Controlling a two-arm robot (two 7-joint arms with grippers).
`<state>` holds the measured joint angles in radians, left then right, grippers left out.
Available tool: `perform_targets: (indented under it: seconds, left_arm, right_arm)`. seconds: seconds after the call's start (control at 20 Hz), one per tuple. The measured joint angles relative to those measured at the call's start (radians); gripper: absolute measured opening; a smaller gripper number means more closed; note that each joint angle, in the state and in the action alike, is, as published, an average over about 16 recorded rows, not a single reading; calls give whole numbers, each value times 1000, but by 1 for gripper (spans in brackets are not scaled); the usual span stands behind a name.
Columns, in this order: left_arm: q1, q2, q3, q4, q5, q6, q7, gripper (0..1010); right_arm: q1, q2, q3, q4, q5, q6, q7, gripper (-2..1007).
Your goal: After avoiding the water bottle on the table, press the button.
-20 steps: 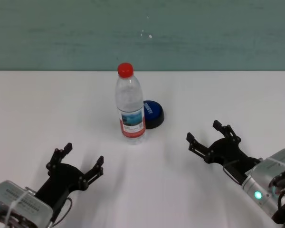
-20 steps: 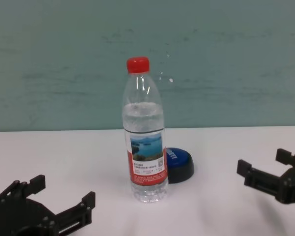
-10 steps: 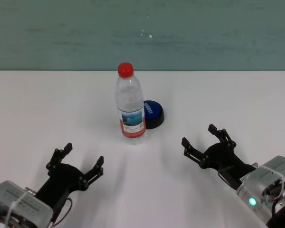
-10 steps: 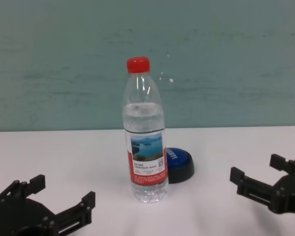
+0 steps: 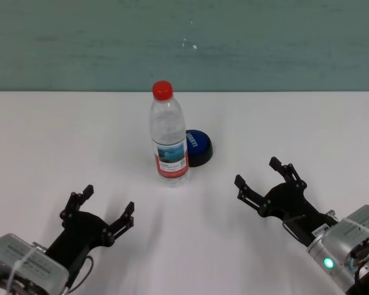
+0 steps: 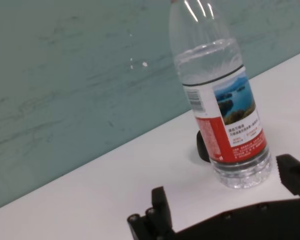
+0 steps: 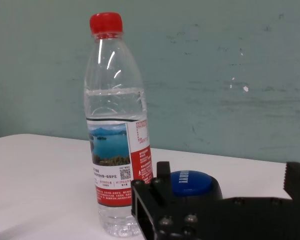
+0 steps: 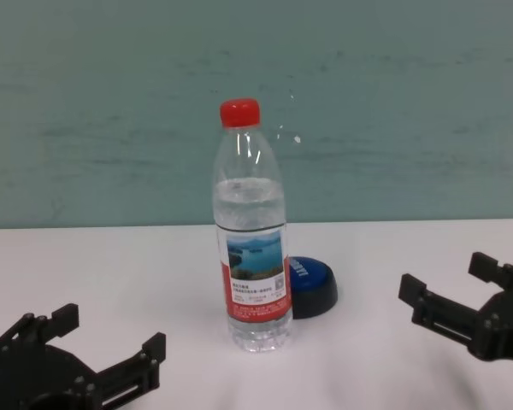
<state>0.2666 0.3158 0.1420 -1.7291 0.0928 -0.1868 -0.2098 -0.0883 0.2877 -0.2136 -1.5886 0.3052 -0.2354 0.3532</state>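
Bare tabletop (image 5: 307, 129) lies between right gripper (image 5: 270, 179), jaws spread, and button (image 5: 197, 146).
Water bottle (image 5: 168, 136) seemingly touches the button; left gripper (image 5: 103, 206) spread, near edge.

The scene is lit evenly and brightly from overhead by diffuse light. The white counter (image 5: 61, 135) is rendered close to overexposure, and its surface detail is largely washed out. Only faint, soft-edged shadows are cast: pale grey streaks are seen on the counter beside the left hand (image 5: 98, 216) and beneath the right hand (image 5: 269, 184). Narrow white highlights are carried on the shoulder of the water bottle (image 7: 115, 125) in both wrist views. Moderate softness is shown throughout; the lettering on the button (image 7: 192, 182) is blurred. In the left wrist view, the near fingers (image 6: 160, 212) are out of focus. No marked edge distortion is observed.
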Motion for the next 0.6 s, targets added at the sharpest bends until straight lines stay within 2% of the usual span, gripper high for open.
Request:
perform_targets:
  seconds: [0.6]
  left_arm:
    - [0,0,0,0,0,0,0,1000]
  right_arm:
    - [0,18,0,1,70,0,47,1004]
